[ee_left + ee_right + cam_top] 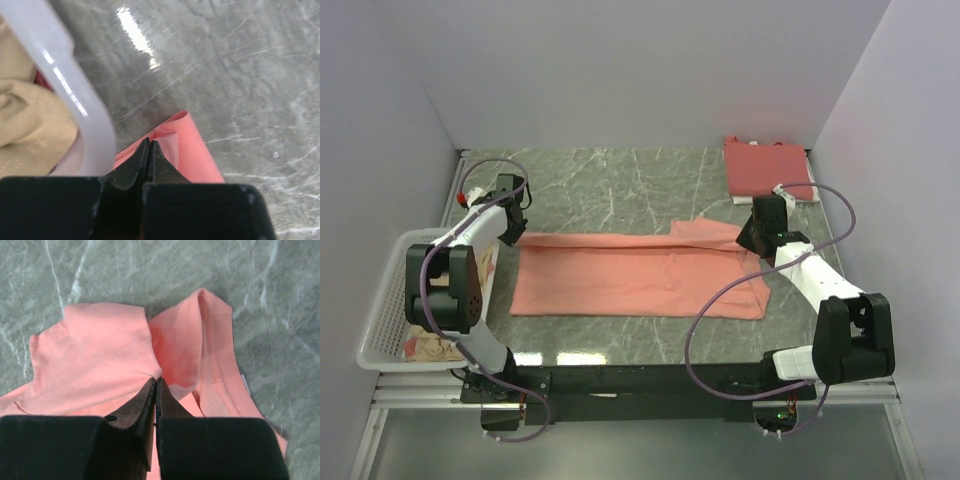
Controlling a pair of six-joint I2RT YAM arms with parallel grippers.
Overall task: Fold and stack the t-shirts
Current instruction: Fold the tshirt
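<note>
Shows salmon-orange t-shirt (635, 275) as long folded strip across middle of desk (620, 190), coral-red t-shirt (765, 165) folded at far right corner. Has right pincer (156, 381) clamped on a raised fold at strip's right end, left pincer (150, 142) closed at its left corner, grip unclear. Looks light, limp, saggy; best pinched at end corners through both layers.

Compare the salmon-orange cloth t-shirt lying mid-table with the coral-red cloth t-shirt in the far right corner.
The salmon-orange cloth t-shirt is paler, the coral-red cloth t-shirt deeper. The salmon-orange one lies spread in a long strip; the coral-red one is folded into a compact rectangle. Both are plain and lie on the grey veined table.
</note>
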